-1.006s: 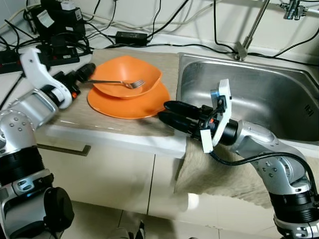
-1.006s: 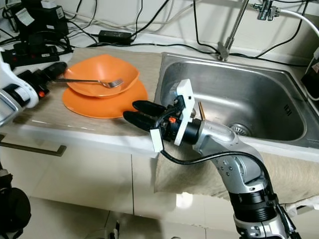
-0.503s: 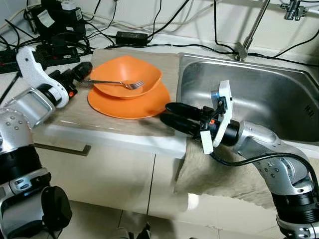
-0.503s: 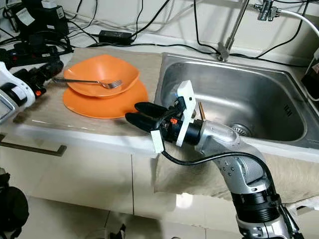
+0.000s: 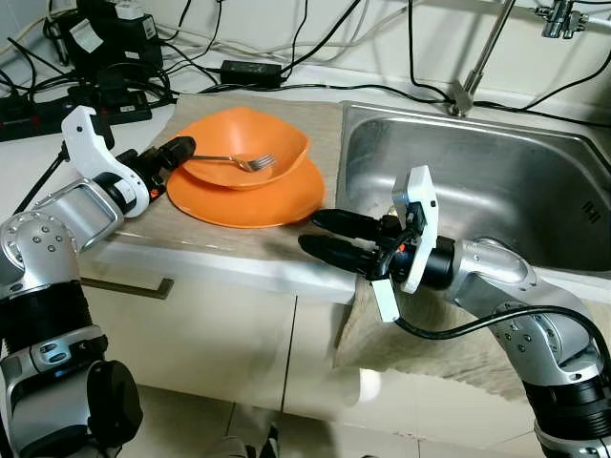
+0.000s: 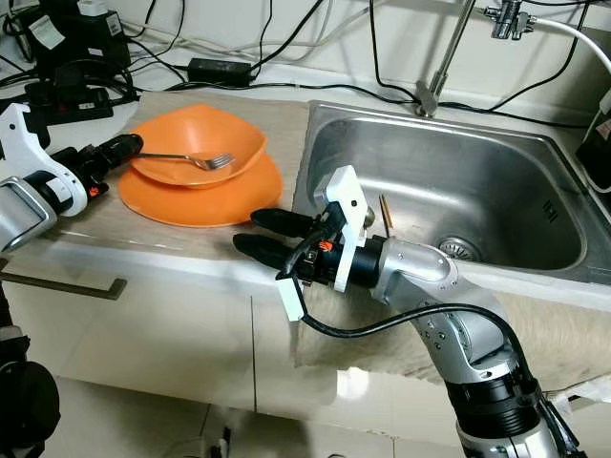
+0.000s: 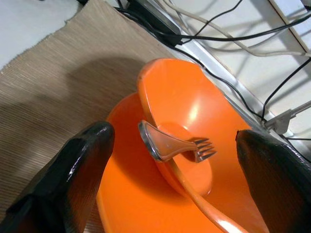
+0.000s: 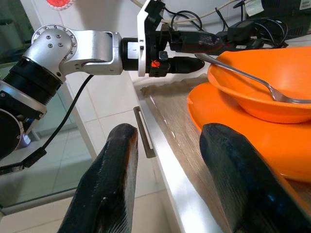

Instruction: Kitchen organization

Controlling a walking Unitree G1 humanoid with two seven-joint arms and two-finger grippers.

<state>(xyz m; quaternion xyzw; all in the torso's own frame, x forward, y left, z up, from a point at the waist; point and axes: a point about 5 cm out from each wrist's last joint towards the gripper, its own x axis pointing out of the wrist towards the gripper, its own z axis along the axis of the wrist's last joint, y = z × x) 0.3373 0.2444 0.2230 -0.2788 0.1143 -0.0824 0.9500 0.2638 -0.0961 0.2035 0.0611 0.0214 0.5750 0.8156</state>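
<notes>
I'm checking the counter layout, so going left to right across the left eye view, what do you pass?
Left claw → fork resting in the orange bowl, stacked on the orange plate → right claw → steel sink.

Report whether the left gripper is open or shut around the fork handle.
Open: the left gripper has its black fingers spread either side of the silver fork, which rests in the orange bowl.

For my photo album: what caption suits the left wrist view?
Open left tool reaching for the fork in an orange bowl on its plate.
</notes>
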